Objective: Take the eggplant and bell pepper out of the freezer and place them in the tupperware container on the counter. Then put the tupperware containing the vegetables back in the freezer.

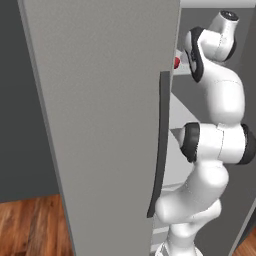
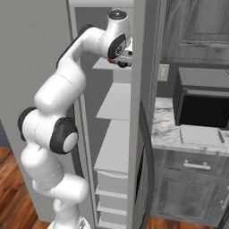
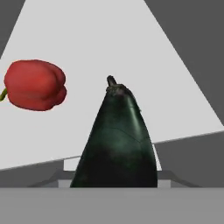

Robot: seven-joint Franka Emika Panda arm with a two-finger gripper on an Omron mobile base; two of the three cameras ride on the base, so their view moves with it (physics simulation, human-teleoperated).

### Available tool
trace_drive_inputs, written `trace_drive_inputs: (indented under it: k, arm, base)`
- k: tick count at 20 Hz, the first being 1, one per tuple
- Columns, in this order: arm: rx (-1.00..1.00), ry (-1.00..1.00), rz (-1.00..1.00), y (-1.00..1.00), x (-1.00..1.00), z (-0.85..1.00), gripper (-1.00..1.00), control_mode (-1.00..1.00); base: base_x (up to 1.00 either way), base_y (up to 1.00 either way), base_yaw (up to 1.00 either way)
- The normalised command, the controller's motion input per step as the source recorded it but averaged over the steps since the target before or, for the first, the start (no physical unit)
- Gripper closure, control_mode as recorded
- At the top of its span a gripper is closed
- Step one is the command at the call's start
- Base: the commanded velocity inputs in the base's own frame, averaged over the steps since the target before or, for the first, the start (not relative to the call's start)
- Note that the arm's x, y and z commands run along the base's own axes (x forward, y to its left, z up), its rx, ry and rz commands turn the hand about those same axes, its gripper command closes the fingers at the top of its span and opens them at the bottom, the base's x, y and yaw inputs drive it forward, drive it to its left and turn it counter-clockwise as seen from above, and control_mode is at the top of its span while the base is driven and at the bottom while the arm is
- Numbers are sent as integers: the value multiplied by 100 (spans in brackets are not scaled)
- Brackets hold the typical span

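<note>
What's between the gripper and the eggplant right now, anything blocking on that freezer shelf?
Nothing visible. In the hand view the eggplant is held between the gripper's fingers, stem end pointing away, off the white shelf of the freezer. The bell pepper sits apart from it, off to the left of that view, not in the way.

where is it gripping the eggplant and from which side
It grips the eggplant across its broad body, not the thin stem tip. In the hand view it is held lengthwise, widening toward the camera, with the stem pointing away. It probably came straight along that line, fingers on either flank. The bell pepper lies apart, so it shouldn't interfere.
</note>
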Motion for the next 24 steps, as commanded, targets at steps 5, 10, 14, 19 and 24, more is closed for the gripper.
trace_drive_inputs:
  k: [5, 10, 14, 19, 24]
  arm:
    - [-4, -2, 1, 42, -100, 9, 100, -100]
    - [-7, -15, 0, 30, -100, 15, 100, -100]
    - [0, -13, 0, 17, -100, 37, 100, -100]
    - [0, -3, 0, 16, -100, 22, 100, -100]
    - [-2, 0, 0, 28, -94, 15, 100, -100]
  base:
    - [0, 0, 0]
    - [0, 0, 0]
    - [0, 0, 0]
    - [0, 0, 0]
    - [0, 0, 0]
